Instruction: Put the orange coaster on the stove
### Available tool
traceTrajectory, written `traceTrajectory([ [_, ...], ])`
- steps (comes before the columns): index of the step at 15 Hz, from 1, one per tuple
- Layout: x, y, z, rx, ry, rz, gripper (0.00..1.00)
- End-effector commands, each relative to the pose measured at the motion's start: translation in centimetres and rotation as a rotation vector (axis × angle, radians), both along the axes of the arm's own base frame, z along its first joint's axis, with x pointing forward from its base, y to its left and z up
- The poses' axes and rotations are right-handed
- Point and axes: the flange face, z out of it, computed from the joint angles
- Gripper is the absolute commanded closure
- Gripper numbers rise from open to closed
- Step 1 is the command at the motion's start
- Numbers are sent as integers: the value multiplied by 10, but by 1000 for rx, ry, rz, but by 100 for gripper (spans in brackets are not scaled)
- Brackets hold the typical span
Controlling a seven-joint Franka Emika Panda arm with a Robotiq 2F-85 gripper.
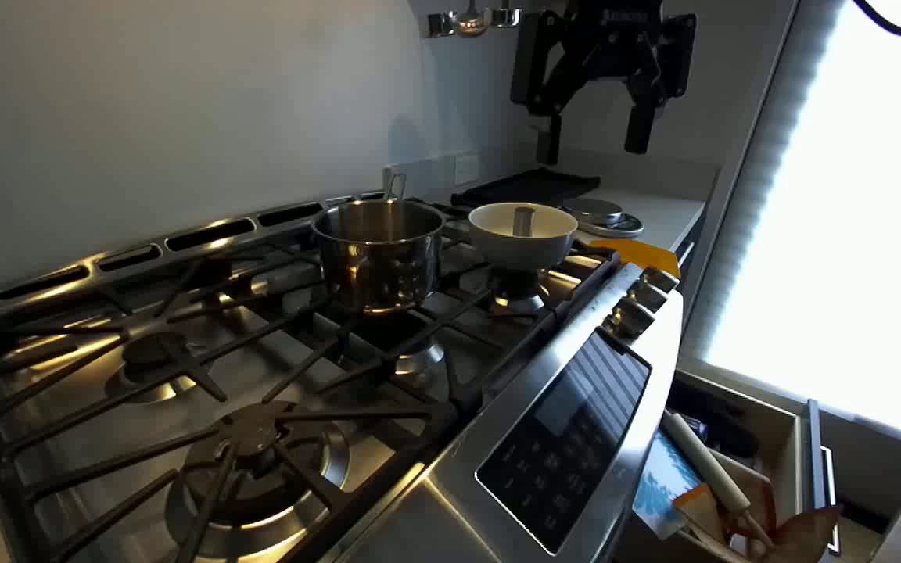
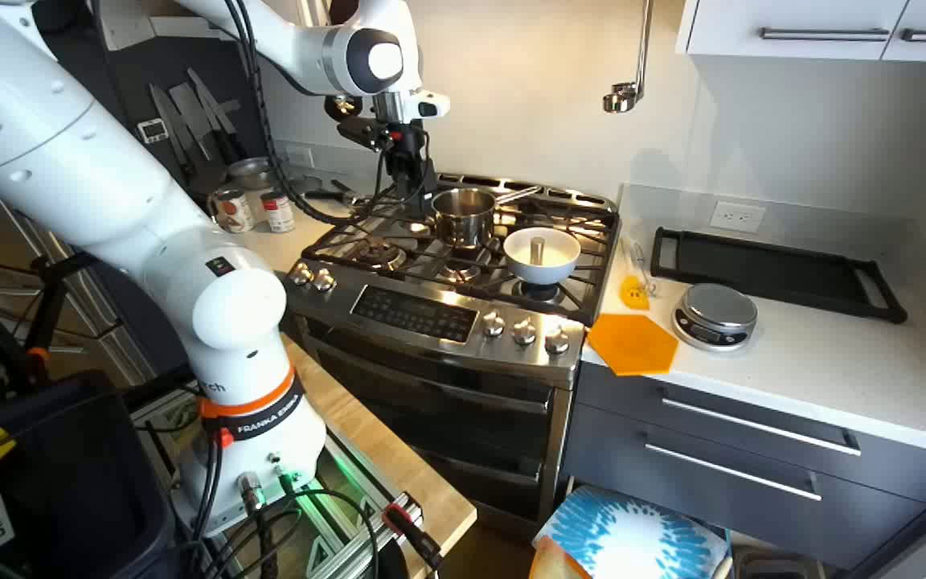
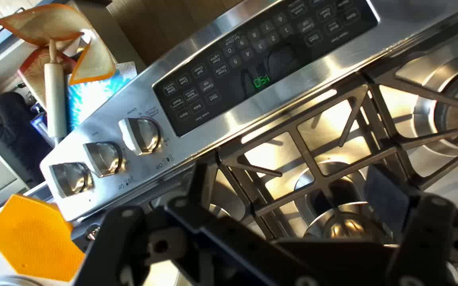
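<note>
The orange coaster is a flat hexagon lying on the pale counter close beside the stove's front corner. It shows in both exterior views point(image 1: 638, 255) point(image 2: 632, 344) and at the lower left of the wrist view point(image 3: 36, 238). The stove point(image 1: 419, 516) is a steel gas range with black grates, also in an exterior view point(image 2: 451, 296) and across the wrist view point(image 3: 197, 145). My gripper point(image 1: 593, 145) is open and empty, pointing down above the stove's rear, near the pot point(image 2: 465, 229) in an exterior view point(image 2: 421, 197). In the wrist view its fingers point(image 3: 292, 186) are wide apart.
A white bowl point(image 2: 542, 269) holding a metal cylinder stands on the stove, right of the pot. A scale point(image 2: 718, 315), a black tray point(image 2: 784, 272) and a small yellow utensil point(image 2: 635, 293) are on the counter. Below, an open drawer holds a rolling pin point(image 3: 56, 103). A tap hangs above point(image 2: 620, 100).
</note>
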Motion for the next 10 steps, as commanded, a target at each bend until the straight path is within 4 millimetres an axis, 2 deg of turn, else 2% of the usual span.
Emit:
traceTrajectory([
  [1, 0, 0, 0, 0, 1, 0, 0],
  [3, 0, -5, 0, -19, 1, -11, 0],
  [5, -10, -30, 0, -101, 46, -37, 0],
  [8, -45, -87, -1, -147, 194, -98, 0],
  [10, -63, -133, 4, -171, 218, -240, 0],
])
